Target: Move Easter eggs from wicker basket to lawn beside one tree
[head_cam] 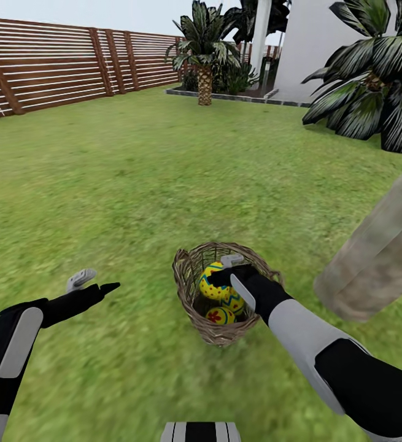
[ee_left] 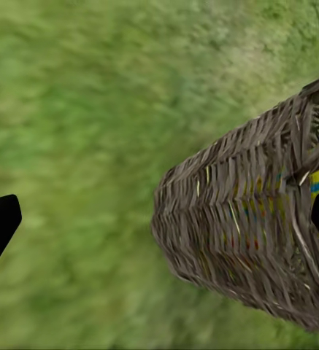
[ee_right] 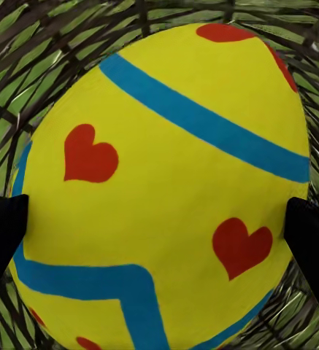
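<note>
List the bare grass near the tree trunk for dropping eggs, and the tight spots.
Free: the lawn between the basket and the tree trunk, and the wide stretch beyond the basket toward the fence. Also open around the left gripper. Crowded: inside the basket, where the right gripper straddles the top egg among the others.

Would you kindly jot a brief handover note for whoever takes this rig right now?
Right gripper: inside the round brown wicker basket, fingers either side of a glossy yellow heart-painted egg; grasp not confirmed.
Left gripper: open, empty, over the green lawn beside the basket.
Done: nothing; all three eggs sit in the basket.
Left: lift each egg and set it by the grey-brown leaning tree trunk close by.
</note>
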Controlling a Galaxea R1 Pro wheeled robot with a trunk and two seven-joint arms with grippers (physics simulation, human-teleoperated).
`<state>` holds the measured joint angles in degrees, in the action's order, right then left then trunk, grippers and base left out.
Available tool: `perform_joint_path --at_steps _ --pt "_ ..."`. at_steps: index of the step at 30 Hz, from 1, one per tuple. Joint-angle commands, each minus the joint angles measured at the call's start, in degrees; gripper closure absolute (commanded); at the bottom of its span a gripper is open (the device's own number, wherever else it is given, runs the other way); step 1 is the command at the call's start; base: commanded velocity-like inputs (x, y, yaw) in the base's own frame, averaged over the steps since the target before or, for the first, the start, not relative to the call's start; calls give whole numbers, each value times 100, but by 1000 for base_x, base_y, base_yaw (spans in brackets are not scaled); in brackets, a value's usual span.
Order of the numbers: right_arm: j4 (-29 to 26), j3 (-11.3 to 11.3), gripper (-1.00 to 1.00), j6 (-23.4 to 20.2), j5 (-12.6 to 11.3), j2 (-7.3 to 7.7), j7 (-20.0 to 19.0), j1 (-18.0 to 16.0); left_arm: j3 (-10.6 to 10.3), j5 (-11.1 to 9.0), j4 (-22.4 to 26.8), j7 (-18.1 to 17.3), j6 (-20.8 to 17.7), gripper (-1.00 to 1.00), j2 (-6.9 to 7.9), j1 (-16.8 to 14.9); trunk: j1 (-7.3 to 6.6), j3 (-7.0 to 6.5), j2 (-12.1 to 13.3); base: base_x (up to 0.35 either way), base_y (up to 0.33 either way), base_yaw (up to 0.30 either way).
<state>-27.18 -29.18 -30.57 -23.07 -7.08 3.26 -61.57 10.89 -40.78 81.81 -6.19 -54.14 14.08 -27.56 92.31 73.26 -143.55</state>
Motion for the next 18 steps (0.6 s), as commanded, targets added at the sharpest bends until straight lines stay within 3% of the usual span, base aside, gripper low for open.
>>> perform_joint_path --at_steps 1,4,10,18 --pt "-7 9 100 -23 -49 5 34 -4 9 53 1 -58 -27 -100 -1 -3 -3 -18 0 0 0 0" --pt "-7 160 100 -34 -49 5 34 -6 9 53 1 -58 -27 -100 -1 -3 -11 -85 4 0 0 0" --pt "-7 184 100 -55 -49 5 34 -8 9 53 1 -58 -27 -100 -1 -3 -26 -218 12 0 0 0" --pt "-53 197 100 -602 -42 133 11 -12 9 53 1 -58 -27 -100 -2 -3 -47 -395 23 0 0 0"
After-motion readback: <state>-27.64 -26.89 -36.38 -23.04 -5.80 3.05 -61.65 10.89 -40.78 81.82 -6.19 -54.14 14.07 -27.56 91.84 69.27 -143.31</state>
